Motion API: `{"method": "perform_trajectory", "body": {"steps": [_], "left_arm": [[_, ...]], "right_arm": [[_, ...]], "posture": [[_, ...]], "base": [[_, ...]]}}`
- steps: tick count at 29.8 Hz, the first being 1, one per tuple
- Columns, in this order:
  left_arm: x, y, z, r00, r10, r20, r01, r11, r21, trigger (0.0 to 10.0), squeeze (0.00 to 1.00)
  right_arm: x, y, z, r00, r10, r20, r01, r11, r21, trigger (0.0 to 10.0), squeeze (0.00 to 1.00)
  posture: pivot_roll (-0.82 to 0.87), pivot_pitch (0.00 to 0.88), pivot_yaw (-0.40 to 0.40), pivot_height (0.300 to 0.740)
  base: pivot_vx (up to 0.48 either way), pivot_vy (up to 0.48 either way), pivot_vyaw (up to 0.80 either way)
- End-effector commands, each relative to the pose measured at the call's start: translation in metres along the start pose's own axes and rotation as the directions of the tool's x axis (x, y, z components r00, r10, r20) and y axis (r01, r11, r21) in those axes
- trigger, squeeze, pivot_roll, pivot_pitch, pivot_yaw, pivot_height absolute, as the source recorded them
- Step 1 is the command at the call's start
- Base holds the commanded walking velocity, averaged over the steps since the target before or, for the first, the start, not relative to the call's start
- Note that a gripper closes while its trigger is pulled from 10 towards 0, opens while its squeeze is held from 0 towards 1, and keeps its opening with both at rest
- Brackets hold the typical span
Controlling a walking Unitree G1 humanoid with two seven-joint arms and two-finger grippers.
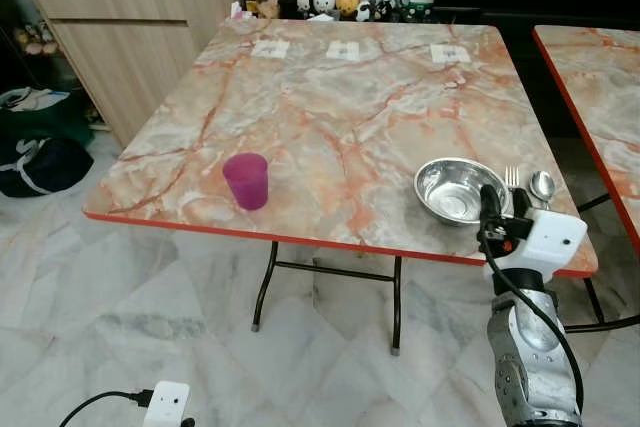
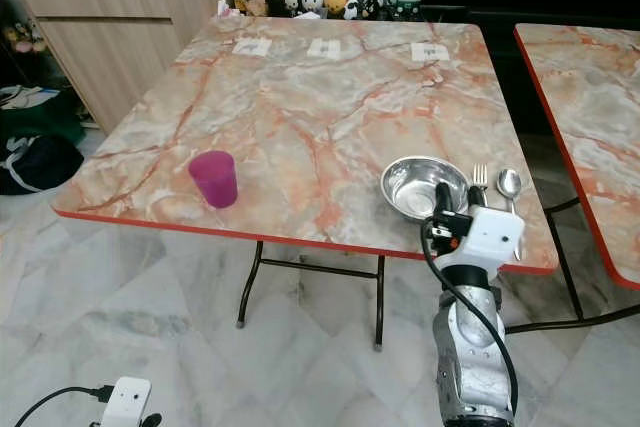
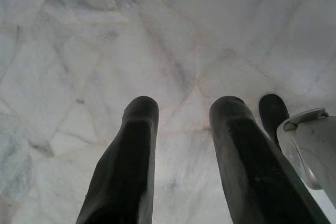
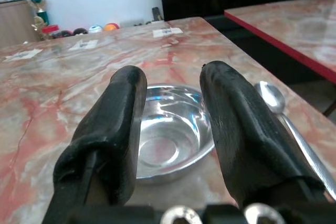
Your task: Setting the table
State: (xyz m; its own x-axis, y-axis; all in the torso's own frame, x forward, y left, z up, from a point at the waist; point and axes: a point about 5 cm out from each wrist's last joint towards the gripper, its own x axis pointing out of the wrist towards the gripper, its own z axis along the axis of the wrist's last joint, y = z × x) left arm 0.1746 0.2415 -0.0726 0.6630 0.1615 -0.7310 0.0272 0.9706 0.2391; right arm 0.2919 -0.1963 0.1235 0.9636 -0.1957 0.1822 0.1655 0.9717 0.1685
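Raised at the table's near edge, the right gripper (image 4: 170,124) holds its two black fingers apart with nothing between them, just short of the shiny round steel bowl (image 1: 456,190). Beside the bowl lie a metal fork (image 1: 512,179) and a metal spoon (image 1: 542,186). A purple plastic cup (image 1: 246,180) stands well apart on the marbled orange-edged table (image 1: 330,107). The left gripper (image 3: 181,129) hangs parted over the pale marble floor (image 3: 105,51).

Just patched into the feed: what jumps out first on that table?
The shiny steel bowl near the table's front right corner, with a fork and spoon just to its right. The open right gripper is raised right in front of the bowl. A purple cup stands alone near the front left edge.
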Motion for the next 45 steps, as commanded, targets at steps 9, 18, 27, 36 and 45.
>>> {"method": "perform_trajectory", "body": {"steps": [9, 18, 27, 36, 45], "left_arm": [[-0.002, 0.0, -0.005, 1.0, -0.002, -0.015, 0.002, 1.0, -0.001, 10.0, 0.0], [-0.001, 0.0, -0.006, 1.0, -0.009, -0.021, 0.009, 1.0, 0.002, 10.0, 0.0], [-0.002, -0.001, -0.006, 1.0, -0.005, -0.017, 0.005, 1.0, 0.005, 10.0, 0.0], [-0.002, 0.0, -0.008, 1.0, -0.003, -0.026, 0.003, 1.0, 0.008, 10.0, 0.0], [-0.003, 0.0, -0.009, 1.0, -0.003, -0.026, 0.003, 1.0, 0.011, 10.0, 0.0]], "right_arm": [[0.004, -0.001, 0.001, 1.0, -0.012, -0.003, 0.012, 1.0, 0.028, 10.0, 0.0], [0.005, 0.002, 0.0, 1.0, -0.018, -0.003, 0.018, 0.999, 0.037, 10.0, 0.0], [0.005, 0.003, 0.001, 1.0, -0.006, 0.003, 0.006, 0.999, 0.039, 10.0, 0.0], [0.0, -0.012, 0.003, 0.993, -0.114, -0.015, 0.115, 0.989, 0.095, 10.0, 1.0], [-0.005, -0.03, 0.015, 0.976, -0.212, -0.058, 0.219, 0.959, 0.18, 10.0, 0.0]], "posture": [[-0.05, 0.078, 0.03, 0.74], [-0.05, 0.077, 0.032, 0.74], [-0.05, 0.078, 0.031, 0.74], [-0.05, 0.083, 0.028, 0.74], [-0.05, 0.089, 0.029, 0.74]], "base": [[0.209, 0.0, -0.48], [0.193, 0.0, 0.0], [0.0, 0.0, 0.0], [0.0, 0.0, 0.0], [0.0, 0.0, 0.0]]}}
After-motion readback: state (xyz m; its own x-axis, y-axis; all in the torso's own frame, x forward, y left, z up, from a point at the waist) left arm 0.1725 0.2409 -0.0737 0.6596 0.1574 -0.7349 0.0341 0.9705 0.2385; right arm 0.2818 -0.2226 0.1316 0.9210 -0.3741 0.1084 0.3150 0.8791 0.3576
